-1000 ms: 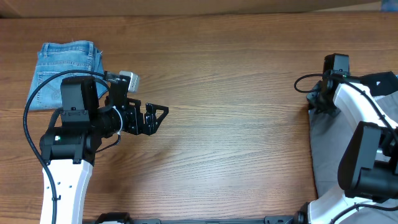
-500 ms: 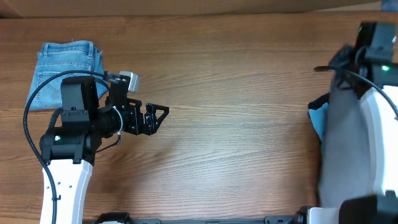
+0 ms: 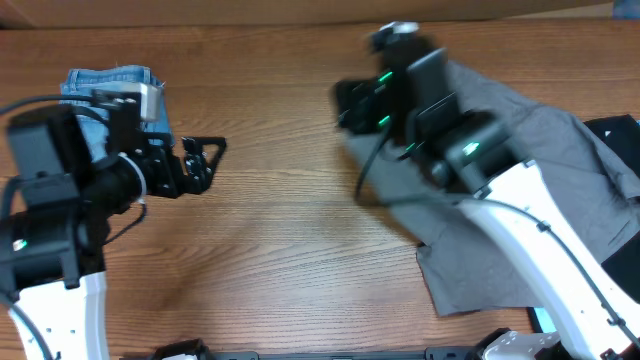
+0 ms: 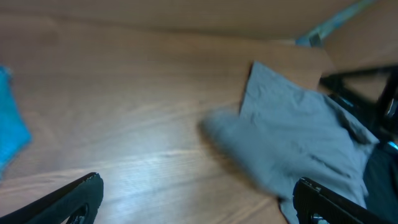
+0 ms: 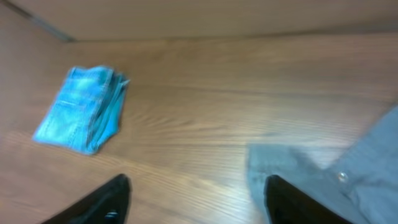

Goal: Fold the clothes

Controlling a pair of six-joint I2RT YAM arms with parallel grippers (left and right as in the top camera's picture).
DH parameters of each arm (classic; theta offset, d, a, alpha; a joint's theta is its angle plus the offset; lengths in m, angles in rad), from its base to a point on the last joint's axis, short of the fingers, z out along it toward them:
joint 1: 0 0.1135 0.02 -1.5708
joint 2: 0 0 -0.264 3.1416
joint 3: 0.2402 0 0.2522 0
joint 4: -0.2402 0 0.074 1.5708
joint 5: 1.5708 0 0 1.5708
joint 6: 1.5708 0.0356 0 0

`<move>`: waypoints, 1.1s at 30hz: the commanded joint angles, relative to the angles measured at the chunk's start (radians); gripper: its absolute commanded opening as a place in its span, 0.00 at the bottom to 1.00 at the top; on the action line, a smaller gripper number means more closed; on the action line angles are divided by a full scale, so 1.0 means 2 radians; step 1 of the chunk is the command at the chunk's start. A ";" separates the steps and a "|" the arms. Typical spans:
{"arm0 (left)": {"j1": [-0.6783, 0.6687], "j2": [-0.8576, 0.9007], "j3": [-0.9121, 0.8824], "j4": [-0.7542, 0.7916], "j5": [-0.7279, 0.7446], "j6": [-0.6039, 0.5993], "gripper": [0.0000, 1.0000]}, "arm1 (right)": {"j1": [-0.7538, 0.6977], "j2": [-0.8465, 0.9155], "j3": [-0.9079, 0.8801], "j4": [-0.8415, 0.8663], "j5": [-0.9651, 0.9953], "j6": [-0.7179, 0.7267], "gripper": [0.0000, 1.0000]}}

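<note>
The grey-khaki shorts [image 3: 540, 150] lie loosely spread and creased over the right half of the table, one edge reaching the top middle. My right gripper [image 3: 347, 105] hovers at that left edge of the cloth. In the right wrist view it [image 5: 198, 200] is open, with bare wood between the fingers and the grey cloth [image 5: 329, 177] beside the right finger. My left gripper [image 3: 205, 160] stands open over the left side, well away from the grey shorts [image 4: 298, 134]; in its wrist view it [image 4: 199, 200] holds nothing.
A folded pair of blue denim shorts [image 3: 105, 88] lies at the back left, partly hidden behind the left arm; the right wrist view also shows this denim bundle [image 5: 84, 109]. A black object [image 3: 620, 130] sits at the right edge by the cloth.
The right arm swept from the right edge to the top middle, bringing the grey shorts onto the table, and its jaws opened. The left arm shifted a little left and back.
</note>
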 commanded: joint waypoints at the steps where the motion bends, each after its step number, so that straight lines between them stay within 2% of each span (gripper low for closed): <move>1: 0.001 0.001 0.032 -0.006 -0.011 0.020 1.00 | 0.006 -0.016 0.008 -0.001 0.065 -0.001 0.80; 6: -0.028 0.011 0.032 -0.009 -0.013 0.027 1.00 | -0.019 -0.053 0.011 -0.012 0.074 -0.001 0.82; 10: -0.092 0.050 0.032 -0.008 -0.043 0.039 1.00 | -0.041 -0.101 0.011 -0.020 0.074 -0.001 0.83; 16: -0.220 0.160 0.032 0.023 -0.093 0.052 1.00 | -0.049 -0.168 0.011 -0.051 0.074 0.014 0.83; 19: -0.265 0.223 0.032 0.049 -0.146 0.051 1.00 | -0.049 -0.196 0.011 -0.076 0.074 0.032 0.84; 21: -0.278 0.263 0.032 0.069 -0.160 0.044 1.00 | -0.049 -0.210 0.011 -0.093 0.072 0.048 0.84; 24: -0.284 0.324 0.032 0.096 -0.133 0.038 1.00 | -0.049 -0.224 0.011 -0.116 0.070 0.060 0.84; 28: -0.282 0.392 0.032 0.132 -0.094 0.020 0.94 | -0.049 -0.232 0.011 -0.137 0.064 0.060 0.84; 30: -0.282 0.416 0.032 0.146 -0.083 0.020 0.87 | -0.049 -0.232 0.011 -0.146 0.062 0.060 0.84; 33: -0.282 0.445 0.032 0.151 -0.066 0.020 0.84 | -0.049 -0.232 0.011 -0.160 0.062 0.060 0.84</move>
